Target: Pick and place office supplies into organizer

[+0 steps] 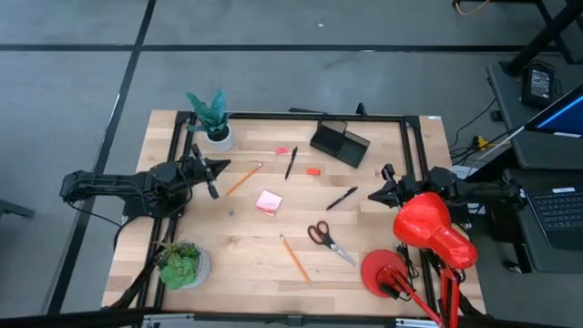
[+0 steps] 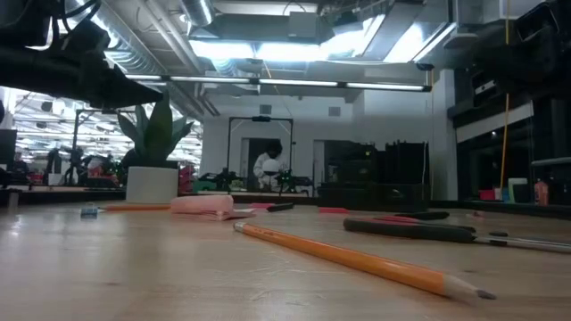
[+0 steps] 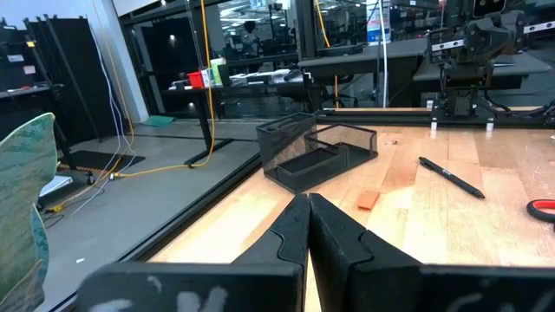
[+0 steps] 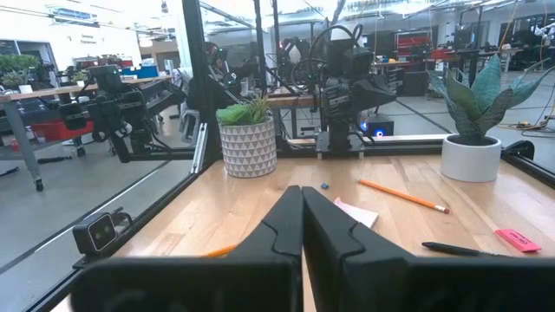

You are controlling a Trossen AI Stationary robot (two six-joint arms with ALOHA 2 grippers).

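The pale wooden surface (image 1: 246, 255) carries the supplies, scattered and loose, with nothing in either arm's grasp. The left tool (image 1: 219, 167) hangs at the left edge near the white-potted spiky green plant (image 1: 211, 117), its two dark fingers (image 3: 290, 230) pressed together and empty. The right tool (image 1: 375, 194) waits at the right edge beside the glossy red desk lamp (image 1: 428, 228), fingers likewise closed on nothing.

The black wire-mesh organizer tray (image 1: 339, 141) sits at the far side of the surface, right of centre, and looks empty in the left wrist view. Just left of it lie a small pink eraser (image 1: 282, 149) and a black pen (image 1: 291, 162); a small red eraser (image 1: 313, 170) lies just in front of the tray. An orange pencil (image 1: 242, 179) lies near the left tool. A pink sticky-note pad (image 1: 268, 202) rests near the middle. A second black pen (image 1: 342, 198) lies slanted toward the right tool. Red-handled scissors (image 1: 326, 239) lie nearer the front, and a second orange pencil (image 1: 294, 259) lies to their left, well apart from the tray. A leafy green plant in a patterned pot (image 1: 182, 264) stands at the front left corner.
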